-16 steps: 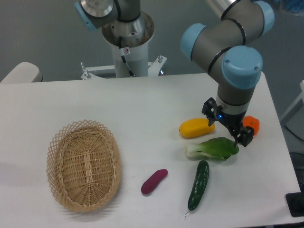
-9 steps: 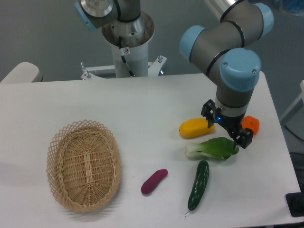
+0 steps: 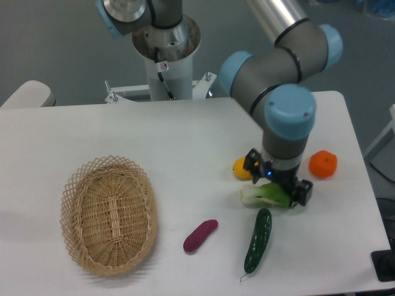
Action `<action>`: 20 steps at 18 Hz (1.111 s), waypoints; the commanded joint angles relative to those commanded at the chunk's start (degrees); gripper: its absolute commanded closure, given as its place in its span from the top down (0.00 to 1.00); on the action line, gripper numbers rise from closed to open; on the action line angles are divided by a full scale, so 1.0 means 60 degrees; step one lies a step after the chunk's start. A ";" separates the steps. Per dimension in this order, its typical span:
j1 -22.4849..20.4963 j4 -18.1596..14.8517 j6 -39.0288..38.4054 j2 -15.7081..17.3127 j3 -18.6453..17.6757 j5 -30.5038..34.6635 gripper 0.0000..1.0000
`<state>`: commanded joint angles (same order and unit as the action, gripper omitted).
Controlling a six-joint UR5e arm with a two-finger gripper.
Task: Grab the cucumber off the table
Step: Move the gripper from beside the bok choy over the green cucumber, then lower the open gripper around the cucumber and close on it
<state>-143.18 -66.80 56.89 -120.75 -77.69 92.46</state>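
The cucumber [image 3: 258,240], long, dark green and bumpy with a thin stem at its lower end, lies on the white table [image 3: 185,148] near the front right. My gripper [image 3: 276,187] hangs over the bok choy just above the cucumber's upper end, not touching the cucumber. The fingers are wide open and hold nothing.
A leafy bok choy [image 3: 265,196] lies right under the gripper. A yellow piece [image 3: 239,168] is partly hidden behind the wrist. An orange [image 3: 323,164] sits to the right, a short purple piece [image 3: 200,235] left of the cucumber, and a wicker basket [image 3: 108,213] at the left.
The arm has swung left and toward the front. The gripper now sits over the bok choy, closer to the cucumber, and the orange is fully uncovered.
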 joint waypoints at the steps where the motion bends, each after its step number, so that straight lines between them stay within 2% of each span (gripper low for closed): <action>1: 0.0073 0.0058 -0.0323 -0.0132 0.0014 0.0000 1.00; 4: 0.0191 0.0920 -0.1085 -0.0542 0.0014 0.0000 1.00; 11: 0.0206 0.2255 -0.1044 -0.1377 0.0146 0.0029 1.00; 14: 0.0206 0.2461 -0.0971 -0.1510 0.0103 0.0044 1.00; 20: 0.0206 0.2490 -0.0371 -0.1583 -0.0044 0.0117 1.00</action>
<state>-141.94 -51.86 54.66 -130.25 -77.96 93.16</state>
